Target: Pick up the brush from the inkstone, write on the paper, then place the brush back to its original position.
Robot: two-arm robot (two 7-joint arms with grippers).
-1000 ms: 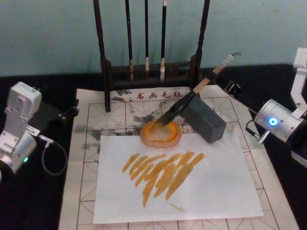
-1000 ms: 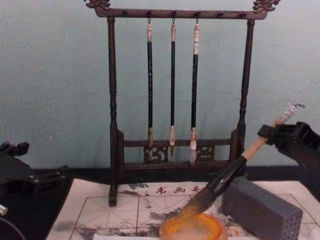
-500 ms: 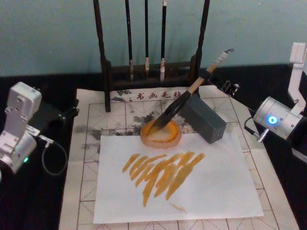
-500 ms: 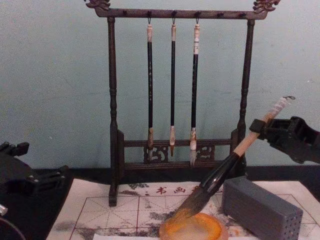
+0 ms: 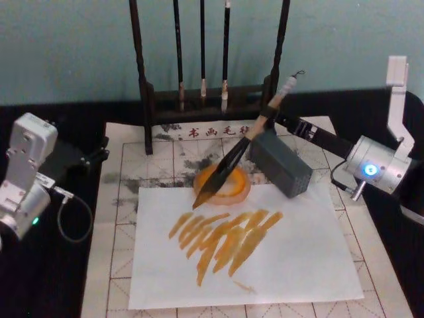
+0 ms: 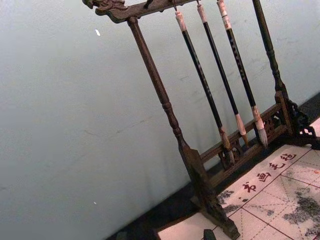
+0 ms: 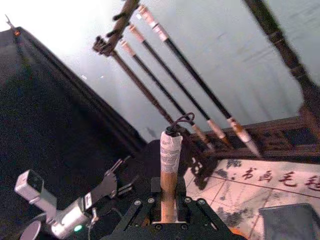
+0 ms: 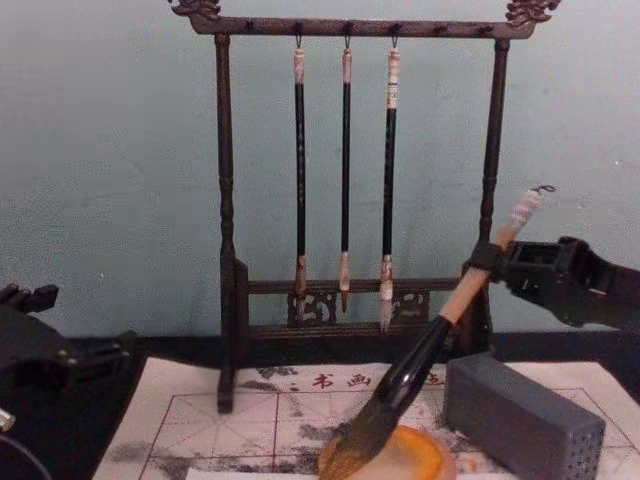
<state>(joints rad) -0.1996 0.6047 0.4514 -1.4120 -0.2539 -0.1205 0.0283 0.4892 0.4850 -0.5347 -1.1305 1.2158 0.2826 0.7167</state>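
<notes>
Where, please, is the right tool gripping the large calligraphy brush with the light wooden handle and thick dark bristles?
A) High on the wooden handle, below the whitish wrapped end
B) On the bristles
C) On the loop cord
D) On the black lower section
A: the right tool is shut on the large calligraphy brush high on its wooden handle, and the bristles are down by the round orange-yellow dish.

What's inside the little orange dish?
The big brush, held by the right gripper, lays its dark bristles across the dish. The dish bottom beneath them is hidden.

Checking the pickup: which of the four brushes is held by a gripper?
The large light-wood-handled brush, in the right gripper; the three thin black brushes hang on the rack.
</notes>
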